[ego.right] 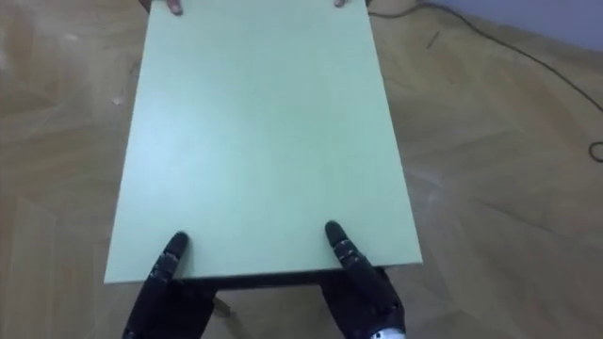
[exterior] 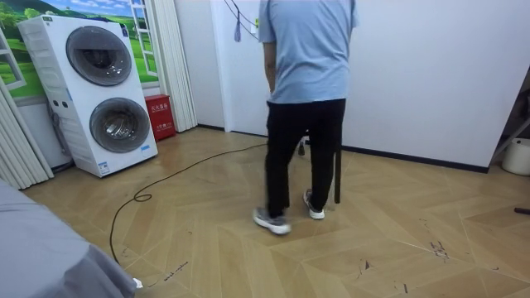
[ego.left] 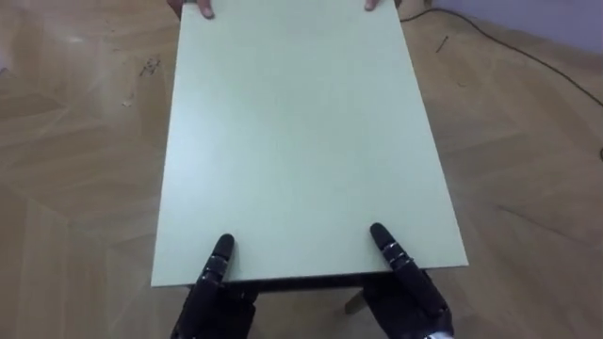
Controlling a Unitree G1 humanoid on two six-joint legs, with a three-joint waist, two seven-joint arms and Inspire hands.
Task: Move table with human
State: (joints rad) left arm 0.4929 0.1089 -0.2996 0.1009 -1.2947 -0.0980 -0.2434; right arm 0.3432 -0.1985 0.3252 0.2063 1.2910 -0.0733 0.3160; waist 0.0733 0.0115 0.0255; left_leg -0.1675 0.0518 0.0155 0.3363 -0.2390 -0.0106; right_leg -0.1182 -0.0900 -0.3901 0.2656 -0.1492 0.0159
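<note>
I see the tabletop (ego.left: 301,141), pale green and bare, stretching away from me over the wooden floor (ego.left: 75,188). My left hand (ego.left: 213,294) and right hand (ego.left: 411,299) sit at its near edge, one towards each corner, each reaching partly over the top. The rest of each hand is under the edge, so I cannot tell whether either one is clamped on it. One table leg (ego.left: 354,303) shows below the near edge, between my hands. At the far edge the person's hands (ego.left: 194,8) rest on the two corners.

In the room view the person (exterior: 306,83) stands with their back to the camera, at the table, of which a dark leg (exterior: 338,170) shows beside their legs. Along the wall on the room view's left I note two stacked washing machines (exterior: 99,91), a red box (exterior: 160,116) and a curtain (exterior: 172,58), all well apart from the table. A white container (exterior: 520,156) stands at the far right, and a grey mass (exterior: 41,257) that I cannot identify fills the lower left corner.
</note>
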